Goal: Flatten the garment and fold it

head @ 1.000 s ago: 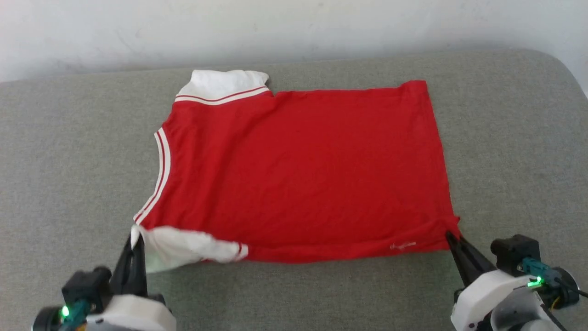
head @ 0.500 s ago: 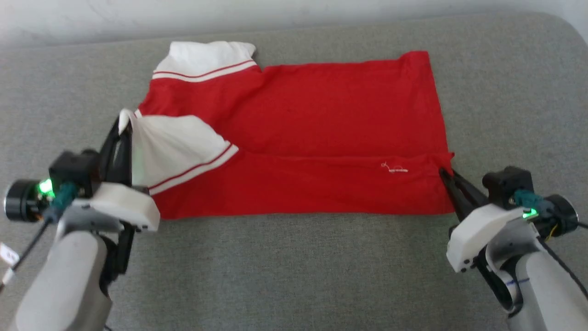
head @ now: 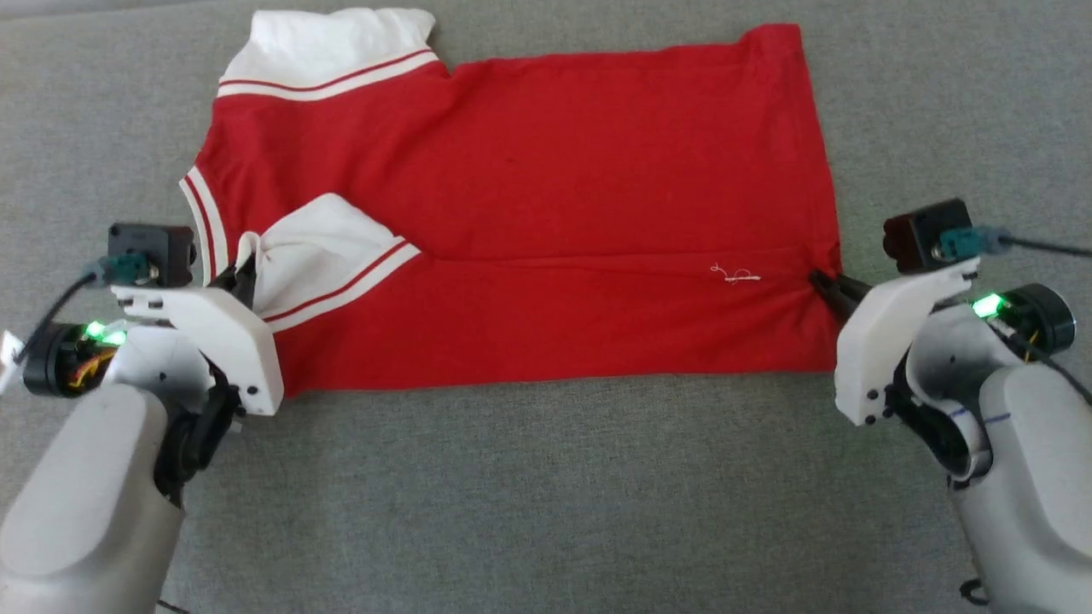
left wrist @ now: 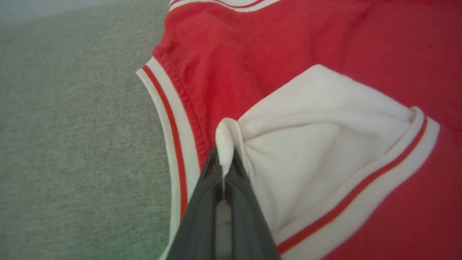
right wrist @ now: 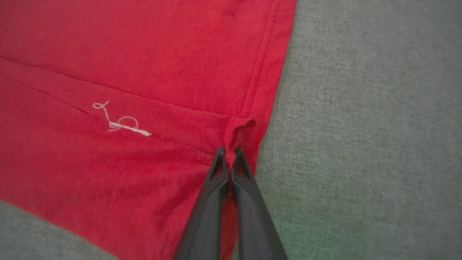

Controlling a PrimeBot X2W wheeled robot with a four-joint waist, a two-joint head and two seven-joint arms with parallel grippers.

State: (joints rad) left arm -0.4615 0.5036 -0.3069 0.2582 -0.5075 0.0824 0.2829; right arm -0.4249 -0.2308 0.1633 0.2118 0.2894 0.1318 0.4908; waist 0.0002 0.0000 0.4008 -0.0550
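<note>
Two corners of the bright red short-sleeved jersey point(head: 554, 162) have been carried up over its own body within the last second. On the left, the left gripper point(head: 243, 271) has its dark fingers pressed together on a pucker of the near white sleeve point(head: 328, 247). A second ago that sleeve trailed off the shirt's near edge onto the grey woven surface point(head: 546, 495); now it lies on top of the red chest, just beside the striped neckline trim point(head: 200, 217). Across the middle, the former near edge is now a straight line about halfway up the shirt, and a small white stitched mark point(head: 735, 275) lies face up on the folded band. On the right, the right gripper point(head: 821, 281) is clamped on a small red loop of cloth point(right wrist: 241, 126) at the hem corner, right at the shirt's right edge. The head camera has also tipped down, so part of the shift in the picture is its own. I judge the first lengthwise fold all but laid. The next concern is letting go without dragging the thin cloth back, and the bunched sleeve may want smoothing.
</note>
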